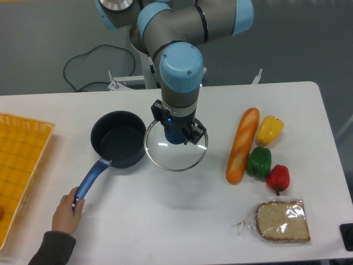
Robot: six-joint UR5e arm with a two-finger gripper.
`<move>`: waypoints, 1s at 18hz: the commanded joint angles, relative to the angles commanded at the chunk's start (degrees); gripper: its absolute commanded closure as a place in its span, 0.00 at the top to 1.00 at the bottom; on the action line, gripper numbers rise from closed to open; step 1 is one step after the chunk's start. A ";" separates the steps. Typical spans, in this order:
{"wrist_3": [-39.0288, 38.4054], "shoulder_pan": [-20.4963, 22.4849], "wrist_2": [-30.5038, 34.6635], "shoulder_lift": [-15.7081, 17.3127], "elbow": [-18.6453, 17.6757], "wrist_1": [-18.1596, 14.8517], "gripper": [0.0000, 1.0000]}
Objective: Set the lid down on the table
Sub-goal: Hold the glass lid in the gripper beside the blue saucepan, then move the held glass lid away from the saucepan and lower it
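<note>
White surface (182, 221) spans the view, with a yellow tray (22, 165) at its left edge. A hand (67, 212) holds the handle of the dark blue saucepan (117, 139). Just right of the pan, the round glass lid (175, 148) hangs level in the air, knob up, directly under the claw (177, 135), whose fingers are closed on the knob. Farther right lie a baguette (242, 144), peppers (265, 152) and bagged bread (281, 221).
</note>
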 joint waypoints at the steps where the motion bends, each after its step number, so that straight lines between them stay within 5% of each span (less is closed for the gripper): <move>1: -0.09 -0.09 -0.09 0.00 0.00 0.09 0.44; 18: -0.53 -0.79 -0.35 -4.13 1.23 2.99 0.44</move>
